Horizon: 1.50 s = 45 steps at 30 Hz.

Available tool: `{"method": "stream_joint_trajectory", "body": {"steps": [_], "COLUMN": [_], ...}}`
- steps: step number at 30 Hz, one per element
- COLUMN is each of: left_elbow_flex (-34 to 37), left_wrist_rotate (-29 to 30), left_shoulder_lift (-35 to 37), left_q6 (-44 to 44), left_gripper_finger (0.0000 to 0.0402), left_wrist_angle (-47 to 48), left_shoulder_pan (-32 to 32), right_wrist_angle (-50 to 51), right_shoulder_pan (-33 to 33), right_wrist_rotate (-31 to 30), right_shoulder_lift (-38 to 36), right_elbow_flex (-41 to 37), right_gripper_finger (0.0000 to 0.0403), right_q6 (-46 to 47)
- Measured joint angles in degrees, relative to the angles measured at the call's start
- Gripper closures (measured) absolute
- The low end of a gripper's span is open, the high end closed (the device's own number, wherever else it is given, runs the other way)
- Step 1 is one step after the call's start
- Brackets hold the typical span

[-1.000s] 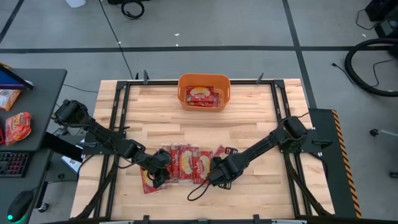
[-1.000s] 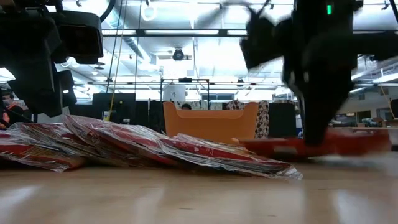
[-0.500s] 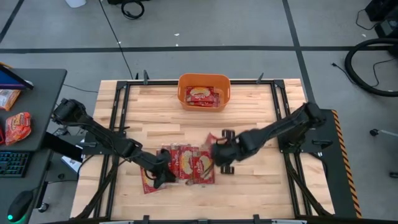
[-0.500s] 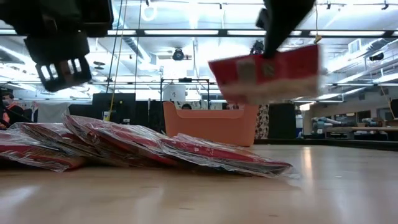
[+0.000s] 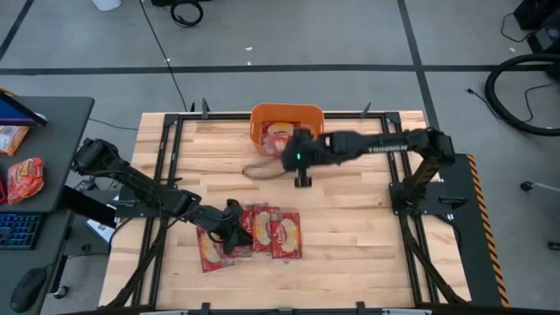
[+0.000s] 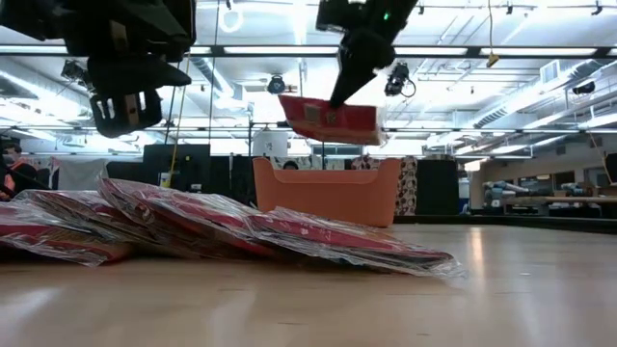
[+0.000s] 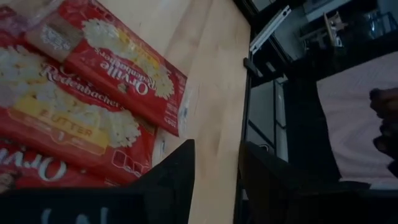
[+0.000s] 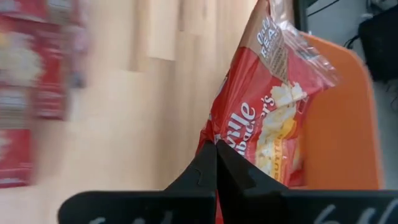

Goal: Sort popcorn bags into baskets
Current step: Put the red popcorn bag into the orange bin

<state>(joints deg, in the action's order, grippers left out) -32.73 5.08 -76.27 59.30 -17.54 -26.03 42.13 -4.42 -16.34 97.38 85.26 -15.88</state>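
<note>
Several red popcorn bags (image 5: 273, 234) lie overlapping on the wood near the table's near edge, seen as a low heap (image 6: 241, 236) in the low view. My left gripper (image 5: 229, 229) hovers open just above their left part (image 7: 93, 93). My right gripper (image 5: 296, 157) is shut on one more popcorn bag (image 6: 333, 118) and holds it in the air at the near side of the orange basket (image 5: 287, 114), which stands at the table's far edge. A popcorn bag (image 5: 282, 133) lies inside the basket. My right gripper pinches the popcorn bag between its two shut fingers at one edge (image 8: 219, 138). In the low view the fingers come at it from above (image 6: 349, 82). The bag is lifted clear of the table, tilted slightly, above the basket's near wall (image 6: 328, 193).
Black frame rails (image 5: 166, 166) run around the wooden table. A side desk to the left carries an orange-red snack packet (image 5: 24, 179) and a keyboard. Bare wood lies between the pile and the basket and on the table's right half (image 5: 359, 236).
My right gripper has lifted one popcorn bag off the right end of the pile and carried it up and toward the far edge, to the basket. The other bags stay in place. My left gripper has risen a little above the pile.
</note>
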Motion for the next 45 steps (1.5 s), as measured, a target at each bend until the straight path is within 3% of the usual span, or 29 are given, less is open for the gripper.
{"method": "stream_joint_trajectory", "body": {"steps": [9,14,19,24,30,32,39,45], "left_elbow_flex": [0.0,0.0,0.0,0.0,0.0,0.0,0.0,0.0], "left_wrist_rotate": [3.6,5.6,5.6,5.6,5.6,5.3,5.2,5.2], "left_shoulder_lift": [0.0,0.0,0.0,0.0,0.0,0.0,-0.1,-0.1], "left_q6": [3.2,4.6,6.1,5.2,1.6,1.5,-1.4,-2.1], "left_gripper_finger": [0.0271,0.0271,0.0271,0.0271,0.0271,0.0271,0.0271,0.0271], "left_wrist_angle": [-0.1,0.2,0.6,1.4,7.0,8.9,11.6,11.5], "left_shoulder_pan": [0.0,0.0,0.0,0.0,0.0,0.0,-0.3,-0.3], "right_wrist_angle": [-7.7,-11.4,-8.9,-3.7,-1.0,-1.0,-1.1,-1.4], "right_shoulder_pan": [-12.0,-16.6,-17.5,-14.2,-8.2,-5.7,4.8,12.2], "right_wrist_rotate": [2.9,4.2,4.0,6.8,27.3,30.7,28.0,22.9], "right_shoulder_lift": [4.9,10.3,10.8,6.8,4.8,4.9,6.5,7.9], "right_elbow_flex": [0.2,0.0,0.0,0.1,0.1,0.1,0.0,-0.1], "right_gripper_finger": [0.0387,0.0342,0.0287,0.0254,0.0246,0.0245,0.0229,0.0187], "right_q6": [-15.4,-17.1,-14.1,-4.9,9.1,13.2,23.5,24.3]}}
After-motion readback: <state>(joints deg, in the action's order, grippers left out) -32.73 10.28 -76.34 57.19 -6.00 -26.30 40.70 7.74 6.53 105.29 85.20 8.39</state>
